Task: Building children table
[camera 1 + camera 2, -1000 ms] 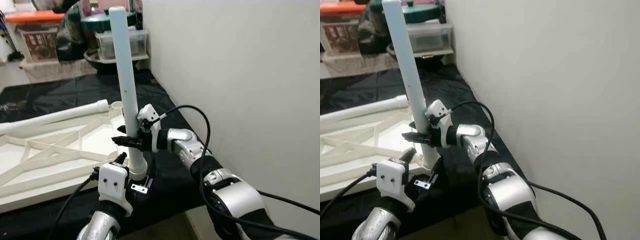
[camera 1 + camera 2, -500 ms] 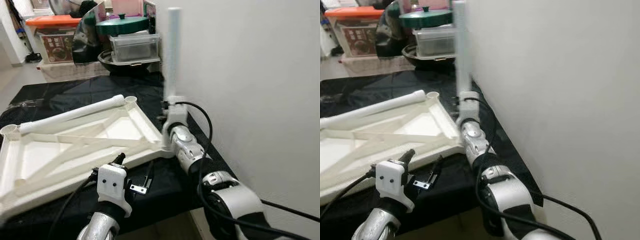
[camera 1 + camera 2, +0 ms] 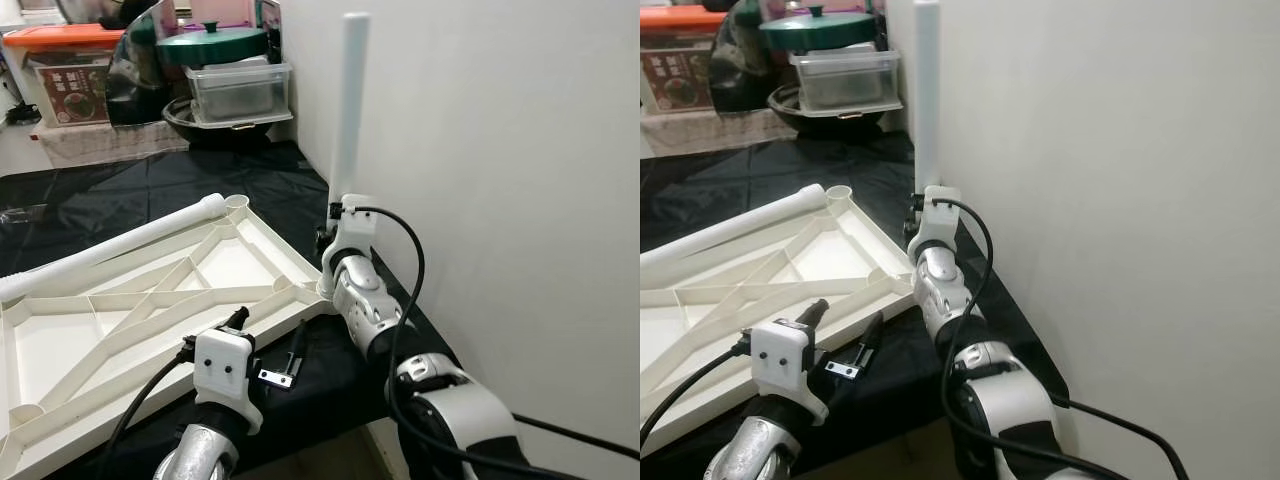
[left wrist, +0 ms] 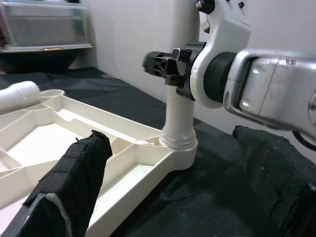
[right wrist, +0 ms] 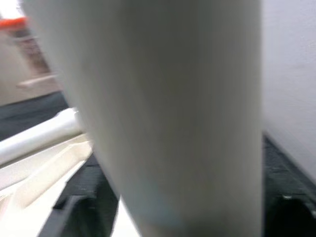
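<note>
A cream ribbed tabletop (image 3: 150, 300) lies upside down on the black cloth. One white leg (image 3: 350, 120) stands upright in its corner socket (image 4: 178, 143) close to the wall. My right gripper (image 4: 165, 66) is shut on this leg a little above the socket. A second white leg (image 3: 110, 250) lies along the tabletop's far edge. My left gripper (image 3: 268, 335) hovers open in front of the socket corner, its padded fingers (image 4: 74, 182) spread wide and touching nothing.
A white wall (image 3: 500, 150) runs close along the right of the table. A small metal bracket (image 3: 275, 377) holds one of my left gripper's fingers. Clear boxes with a green lid (image 3: 235, 85) and an orange-lidded bin (image 3: 65, 60) stand at the back.
The leg, tilted a second ago, now stands straight in the corner socket with my right gripper still on it. The tabletop has turned on the cloth.
</note>
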Controlling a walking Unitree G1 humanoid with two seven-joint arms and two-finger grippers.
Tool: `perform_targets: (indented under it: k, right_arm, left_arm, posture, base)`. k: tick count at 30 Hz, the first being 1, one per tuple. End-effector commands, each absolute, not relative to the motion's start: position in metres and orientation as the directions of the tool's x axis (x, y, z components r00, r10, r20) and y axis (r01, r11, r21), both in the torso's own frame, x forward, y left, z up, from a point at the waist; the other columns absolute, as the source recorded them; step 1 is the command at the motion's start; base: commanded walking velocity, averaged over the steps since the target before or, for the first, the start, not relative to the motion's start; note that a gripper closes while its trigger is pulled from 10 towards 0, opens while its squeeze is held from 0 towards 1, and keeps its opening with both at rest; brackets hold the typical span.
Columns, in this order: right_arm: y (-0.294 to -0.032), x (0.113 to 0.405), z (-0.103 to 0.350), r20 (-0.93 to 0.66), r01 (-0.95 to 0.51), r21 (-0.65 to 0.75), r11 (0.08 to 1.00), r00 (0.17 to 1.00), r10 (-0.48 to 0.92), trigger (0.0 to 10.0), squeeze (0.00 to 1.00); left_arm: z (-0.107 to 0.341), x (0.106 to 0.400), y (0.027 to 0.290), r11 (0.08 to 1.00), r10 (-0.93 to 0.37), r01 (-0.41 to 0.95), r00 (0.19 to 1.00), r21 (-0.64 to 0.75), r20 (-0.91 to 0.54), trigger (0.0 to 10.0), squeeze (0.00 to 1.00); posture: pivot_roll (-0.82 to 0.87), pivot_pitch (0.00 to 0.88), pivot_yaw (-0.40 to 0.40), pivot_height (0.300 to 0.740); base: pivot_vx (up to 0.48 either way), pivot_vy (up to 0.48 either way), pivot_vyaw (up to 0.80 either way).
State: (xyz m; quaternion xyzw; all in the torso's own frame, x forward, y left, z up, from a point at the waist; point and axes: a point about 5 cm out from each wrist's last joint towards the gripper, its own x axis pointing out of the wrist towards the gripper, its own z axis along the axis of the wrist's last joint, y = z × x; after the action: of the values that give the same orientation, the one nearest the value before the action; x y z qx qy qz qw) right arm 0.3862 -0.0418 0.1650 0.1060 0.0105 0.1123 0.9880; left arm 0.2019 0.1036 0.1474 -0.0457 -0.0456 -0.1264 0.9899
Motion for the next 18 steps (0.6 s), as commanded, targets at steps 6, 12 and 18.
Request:
perform_targets:
  k: [6, 12, 18]
  right_arm:
    - [-0.04, 0.384, 0.168, 0.05, -0.505, 0.183, 0.843, 0.862, 0.505, 10.0, 0.0]
    - [-0.04, 0.381, 0.166, 0.021, -0.67, 0.185, 0.719, 0.734, 0.679, 10.0, 0.0]
    - [-0.042, 0.364, 0.162, -0.067, -0.939, 0.12, 0.323, 0.317, 0.946, 10.0, 0.0]
  left_arm:
    - [0.145, 0.201, 0.105, 0.967, -0.238, 0.244, 0.967, -0.072, 0.088, 10.0, 0.0]
    - [0.146, 0.201, 0.106, 0.967, -0.237, 0.243, 0.968, -0.07, 0.088, 10.0, 0.0]
    - [0.146, 0.202, 0.105, 0.968, -0.235, 0.241, 0.968, -0.073, 0.086, 10.0, 0.0]
  posture:
    - [0.01, 0.0, -0.005, 0.74]
    - [0.01, 0.0, -0.005, 0.74]
    - [0.02, 0.0, -0.014, 0.74]
  base:
    - [0.0, 0.0, 0.0]
    - [0.0, 0.0, 0.0]
    - [0.0, 0.0, 0.0]
